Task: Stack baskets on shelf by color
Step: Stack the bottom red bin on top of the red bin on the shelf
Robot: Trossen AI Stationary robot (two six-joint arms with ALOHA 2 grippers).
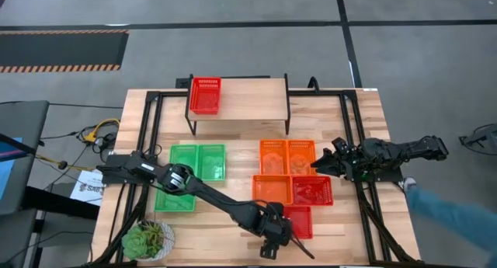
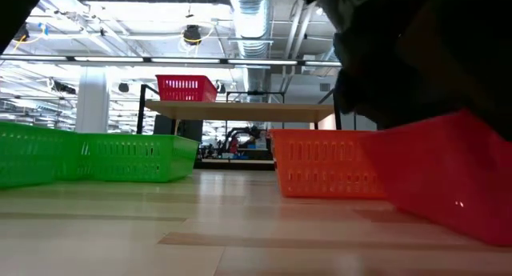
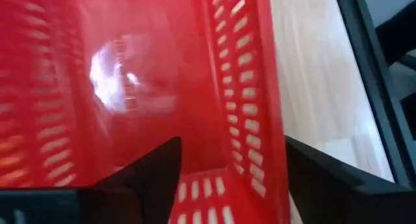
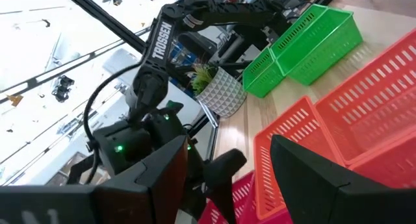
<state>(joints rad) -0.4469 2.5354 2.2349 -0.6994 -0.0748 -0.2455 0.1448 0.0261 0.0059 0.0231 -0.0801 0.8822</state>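
Right now, lines by subject:

Near red basket (image 1: 300,221): lying at the lower centre of the high view, at the near edge of the table, just below the second red basket (image 1: 311,190); in the left wrist view its mesh wall (image 3: 250,87) is filling most of the frame.

Left gripper (image 1: 276,231): sitting at the left end of that basket, lower centre of the high view; in the left wrist view one dark finger (image 3: 159,172) is showing inside the basket and the other (image 3: 325,178) outside the wall, so the fingers are straddling the rim partly open, closing on it.

Shelf (image 1: 248,97): standing at the upper centre of the high view, carrying one red basket (image 1: 205,95) at its left end; in the low view that basket (image 2: 186,87) is sitting on the shelf top (image 2: 240,110).

Orange baskets (image 1: 285,157): two lying side by side at centre right, a third (image 1: 272,189) just below them.

Green baskets (image 1: 197,161): grouped at centre left of the high view, partly under the left arm.

Right gripper (image 1: 324,164): hovering at centre right, beside the orange pair, its fingers (image 4: 312,172) partly open and holding nothing.

Potted plant (image 1: 149,238): standing at the lower left corner of the table.

Person's sleeve (image 1: 450,210): showing at the right edge.
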